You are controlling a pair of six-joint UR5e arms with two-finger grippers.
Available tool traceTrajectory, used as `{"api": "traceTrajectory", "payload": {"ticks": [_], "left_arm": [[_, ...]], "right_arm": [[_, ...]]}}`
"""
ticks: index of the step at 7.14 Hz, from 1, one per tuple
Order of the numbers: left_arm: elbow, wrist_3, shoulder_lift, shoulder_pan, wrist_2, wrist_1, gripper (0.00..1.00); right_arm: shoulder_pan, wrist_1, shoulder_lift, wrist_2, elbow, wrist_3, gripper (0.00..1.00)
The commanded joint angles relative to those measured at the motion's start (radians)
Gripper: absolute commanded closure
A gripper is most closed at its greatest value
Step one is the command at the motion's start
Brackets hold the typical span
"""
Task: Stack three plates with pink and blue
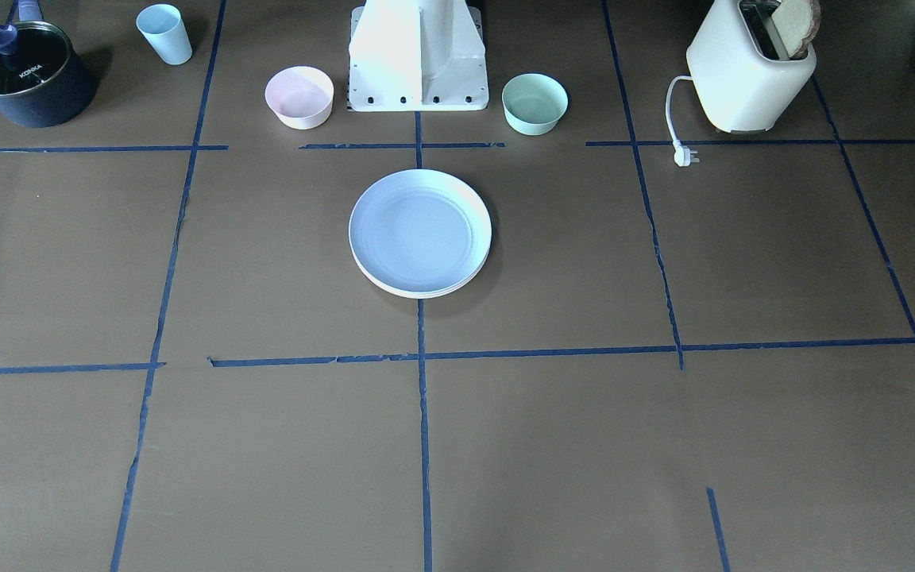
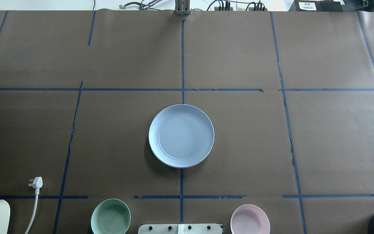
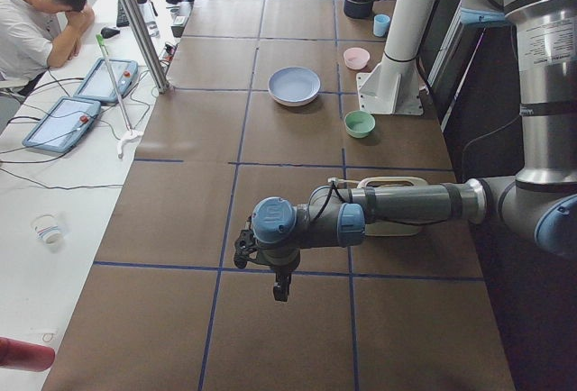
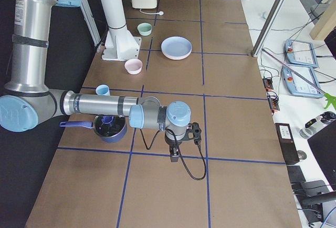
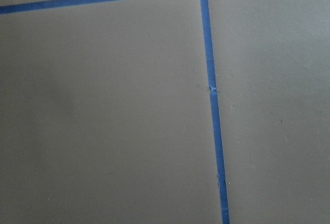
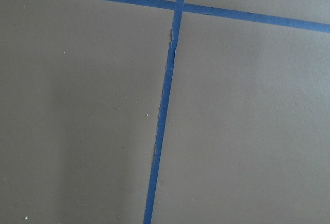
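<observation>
Blue plate [image 2: 181, 136]: tops the stack at the middle of the bench [image 2: 320, 146], over a blue tape line
Cream plate [image 1: 418, 293]: only its rim shows, under the blue plate
Pink plate: cannot tell it apart within the stack
Left hand [image 3: 282, 290]: hangs above the bench, well apart from the stack; cannot tell how far open
Right hand [image 4: 174, 157]: above the bench, well apart from the stack; cannot tell how far open
</observation>
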Motion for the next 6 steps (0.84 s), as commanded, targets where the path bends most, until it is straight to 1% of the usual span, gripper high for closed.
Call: {"api": "traceTrajectory", "payload": {"ticks": [1,6], "left_arm": [[0.003,0.0,0.002,0.0,0.0,0.0,0.0],[0.004,0.0,0.023,-0.002,0.003,0.001,0.0]], "right_arm": [[0.0,0.0,-0.001,0.001,-0.001,0.0,0.0],[0.0,-0.002,-0.01,0.013,-0.009,0.0,0.0]]}}
